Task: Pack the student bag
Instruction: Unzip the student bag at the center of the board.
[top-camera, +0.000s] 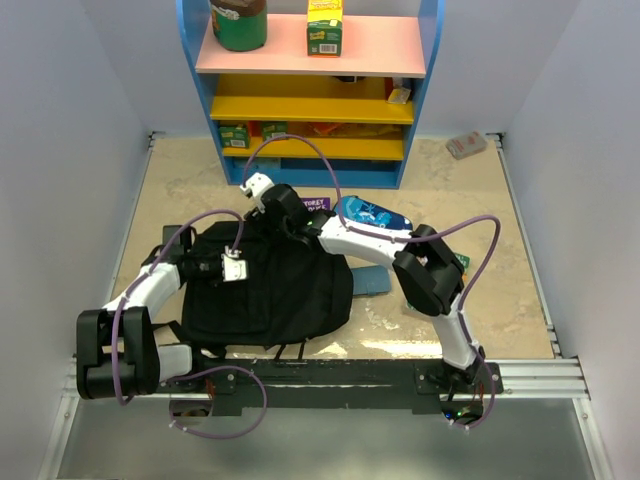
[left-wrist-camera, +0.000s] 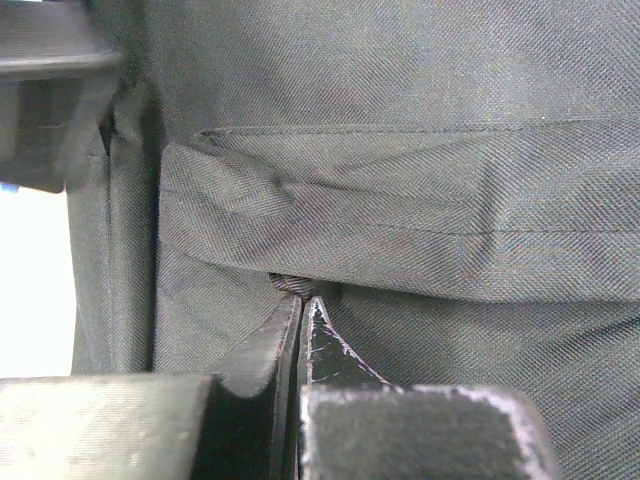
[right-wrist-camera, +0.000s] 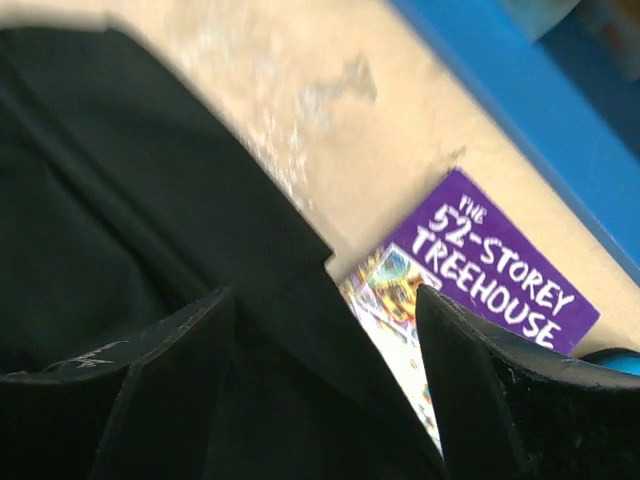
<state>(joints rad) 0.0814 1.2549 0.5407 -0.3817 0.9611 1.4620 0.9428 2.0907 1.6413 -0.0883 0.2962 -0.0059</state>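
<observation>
Plainly, the step in hand looks to be opening the bag (top-camera: 270, 285) so things can go in. It lies flat on the surface (top-camera: 500, 270), just in front of the shelf (top-camera: 385, 50).

The left jaws are clenched at the bag's left side on a pinch of cloth under a flap (or a zip tab; too dark to tell which). The right jaws stand released at the bag's far edge, with black cloth between and below them and nothing gripped.

To do this well, I judge the left should anchor the cloth without dragging the whole bag. The right should close on the rim or zip proper, not a loose fold, and lift away so the mouth gapes. Soft cloth may sag shut if let go too soon.

As to containers, the shelf holds a jar (top-camera: 238, 20) and a box (top-camera: 324, 28) on its top board, with packets (top-camera: 236, 133) lower down. The bag's inside is hidden, so I cannot tell its contents. A purple book (right-wrist-camera: 500, 270) lies just past the bag's far edge. A flat teal thing (top-camera: 372, 280) (likely another book) touches the bag's right side, and a pencil case (top-camera: 372, 213) sits beyond the bag's far right corner.
</observation>
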